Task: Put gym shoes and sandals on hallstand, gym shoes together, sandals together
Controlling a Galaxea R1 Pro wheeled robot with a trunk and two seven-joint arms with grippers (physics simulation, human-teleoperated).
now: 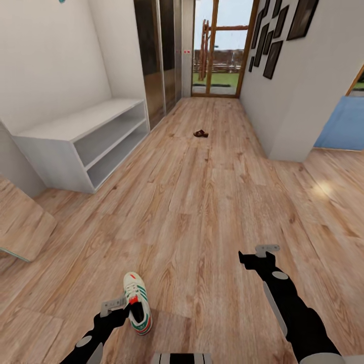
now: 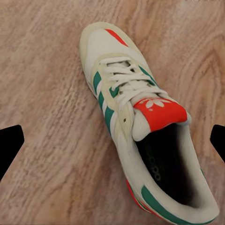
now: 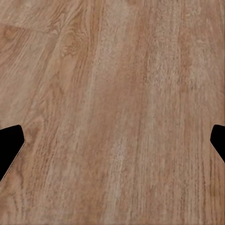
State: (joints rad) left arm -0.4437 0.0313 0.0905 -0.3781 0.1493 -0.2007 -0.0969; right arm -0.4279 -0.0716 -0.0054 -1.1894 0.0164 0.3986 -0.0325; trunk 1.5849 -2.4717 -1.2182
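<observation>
gym shoe (image 2: 140,126) on corridor floor (image 1: 202,202), between spread left jaws

Both arms are glossy black with pale grey joint discs, grey brackets, and black-fingered ends.

Corridor floor (image 1: 202,202) bears gym shoe (image 1: 137,302), sandals (image 1: 200,133)

Hallway had light wood-plank floor (image 1: 202,202) everywhere, plain white walls (image 1: 45,55), dark framed pictures (image 1: 275,35) on the right, and a glass door (image 1: 222,45) at the end letting in daylight.
</observation>
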